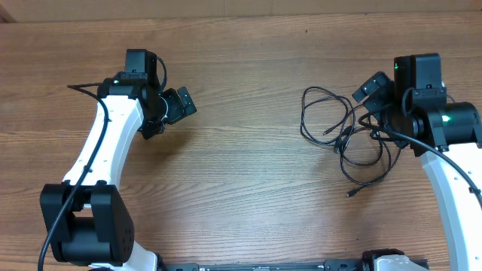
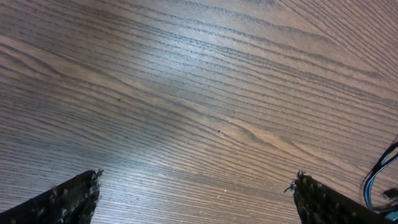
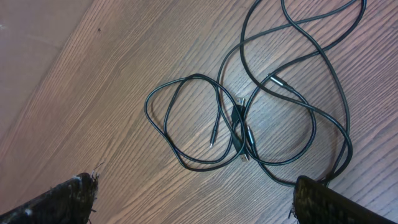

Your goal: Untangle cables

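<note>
Cables (image 1: 343,141) lay in loose black loops at the 3 o'clock side of the table (image 1: 241,188), seen from overhead. My right claw (image 1: 370,88) hung just beside them at their 2 o'clock, fingers spread wide and gripping nothing. My left claw (image 1: 179,104) hovered well apart at 9 o'clock, equally open over bare wood.

From my right wrist, the cables (image 3: 241,134) crossed at mid-frame, where small plugs bunched together; a closed loop spread toward 9 o'clock. I judged the cords light, limp and slick, likely to slide or drag the whole bundle if pulled fast. The best hold looked to be a single strand clear of the crossing, or the free plug (image 1: 350,194) at the bundle's 6 o'clock.

Much was unclear. Strands ran off that view at 1 and 2 o'clock, and one slipped under my finger at 5 o'clock. Overhead, my right arm (image 1: 444,124) covered the loops' 3 o'clock edge. I could not tell how many cords there were, or which passed over which. A thin wire (image 2: 379,180) was cut off at 4 o'clock in my left wrist view.
</note>
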